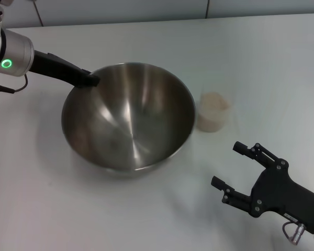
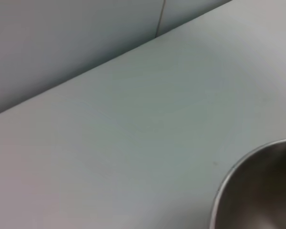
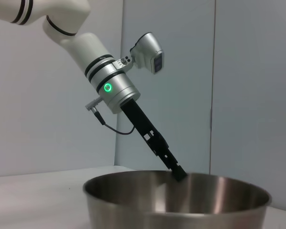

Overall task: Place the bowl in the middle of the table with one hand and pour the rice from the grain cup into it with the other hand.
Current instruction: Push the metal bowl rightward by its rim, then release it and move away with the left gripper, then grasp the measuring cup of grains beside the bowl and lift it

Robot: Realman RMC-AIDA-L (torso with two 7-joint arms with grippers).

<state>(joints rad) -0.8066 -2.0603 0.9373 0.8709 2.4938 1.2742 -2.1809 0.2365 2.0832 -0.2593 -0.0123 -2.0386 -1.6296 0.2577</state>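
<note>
The steel bowl (image 1: 128,117) stands on the white table (image 1: 261,57) near its middle and looks empty. My left gripper (image 1: 89,79) reaches down from the left and is shut on the bowl's far-left rim. The right wrist view shows it pinching the rim (image 3: 178,172) of the bowl (image 3: 181,210). The grain cup (image 1: 213,111), filled with pale rice (image 1: 214,101), stands upright just right of the bowl. My right gripper (image 1: 226,164) is open and empty, low over the table in front of the cup. The left wrist view shows only an edge of the bowl (image 2: 257,191).
A grey wall (image 1: 146,10) with panel seams runs along the table's far edge. Bare tabletop lies in front of the bowl and at the far right.
</note>
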